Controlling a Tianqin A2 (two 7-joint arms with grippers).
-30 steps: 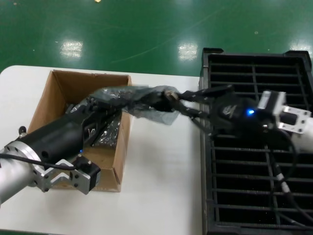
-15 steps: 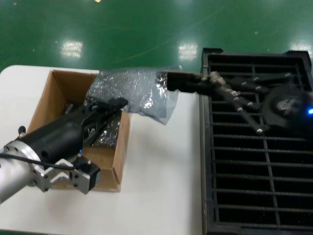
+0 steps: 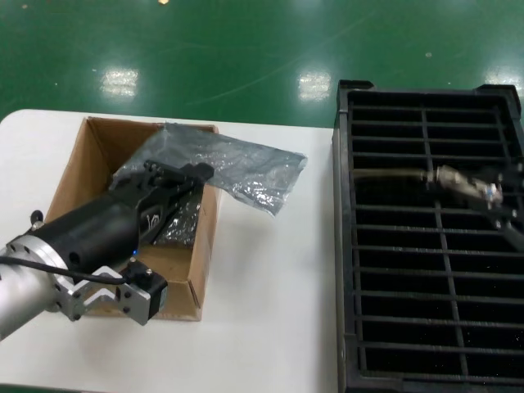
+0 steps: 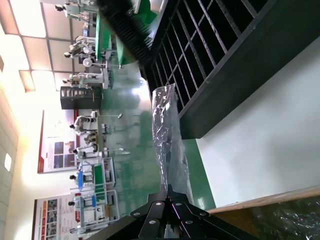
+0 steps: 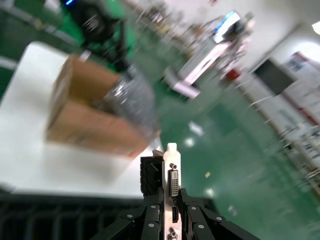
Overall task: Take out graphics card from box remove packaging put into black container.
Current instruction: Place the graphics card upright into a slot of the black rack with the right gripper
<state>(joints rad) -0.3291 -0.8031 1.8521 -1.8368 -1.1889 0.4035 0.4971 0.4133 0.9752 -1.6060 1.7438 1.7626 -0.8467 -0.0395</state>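
Card over the black container, empty bag at the box.
The black container [image 3: 426, 246] lay beneath the right gripper [image 5: 171, 212], whose fingers pinched the graphics card [image 5: 172, 182]. Over the cardboard box [image 3: 90, 176], the left gripper [image 3: 184, 173] fingers pinched the anti-static bag [image 3: 233, 168], sticking out beyond them above the bench [image 3: 270, 286].

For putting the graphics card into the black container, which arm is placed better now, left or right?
The right. Its tool is shut on the graphics card, over the black container. The left tool is at the box, shut on the packaging.
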